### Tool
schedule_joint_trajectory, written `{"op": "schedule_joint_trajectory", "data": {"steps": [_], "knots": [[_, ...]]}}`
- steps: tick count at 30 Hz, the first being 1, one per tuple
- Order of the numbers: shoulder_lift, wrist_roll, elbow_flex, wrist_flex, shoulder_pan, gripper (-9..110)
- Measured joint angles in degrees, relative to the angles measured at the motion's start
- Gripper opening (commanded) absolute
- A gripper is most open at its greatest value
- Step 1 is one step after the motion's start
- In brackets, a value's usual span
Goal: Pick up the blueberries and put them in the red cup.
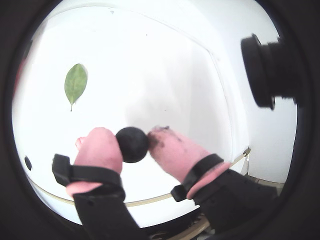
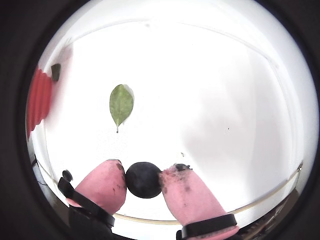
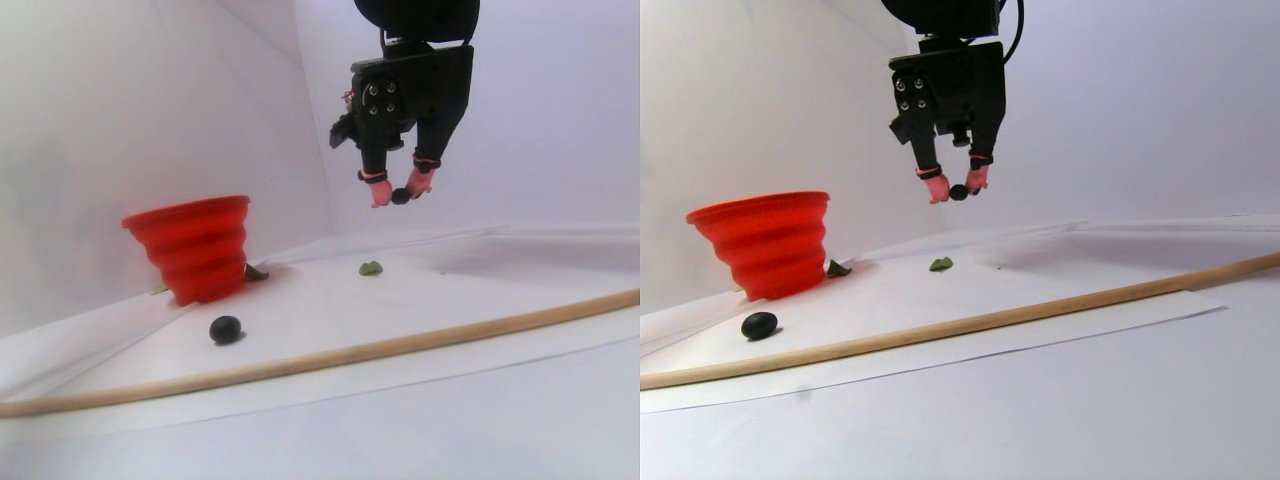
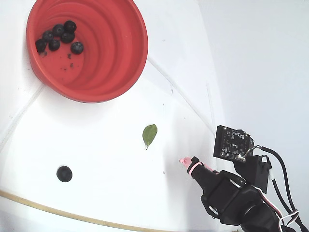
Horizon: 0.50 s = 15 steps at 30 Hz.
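Blueberry in the grip! The pink-tipped fingers [image 2: 111, 181] are clamped on a single dark berry [image 2: 143, 180], one pad on each side of it, and both wrist views show the same squeeze [image 1: 133, 144]. From the side, in the stereo pair view, the gripper [image 3: 400, 193] hangs well above the white surface [image 3: 420, 300] with the berry pinched at its tip. Over to the left there, the red cup [image 3: 195, 245] stands upright on the sheet, and another loose blueberry [image 3: 225, 329] lies in front of it. A green leaf [image 4: 149, 135] sits flat between cup and arm in the fixed view. Inside the cup [image 4: 111, 53], a cluster of blueberries [image 4: 58, 36] rests against the far wall of the bottom. A wooden rod [image 3: 330, 355] runs across the front of the sheet.
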Motion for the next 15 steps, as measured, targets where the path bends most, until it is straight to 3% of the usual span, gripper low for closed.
{"op": "schedule_joint_trajectory", "data": {"steps": [15], "knots": [[7.8,0.0,1.2,4.2,-5.9,13]]}}
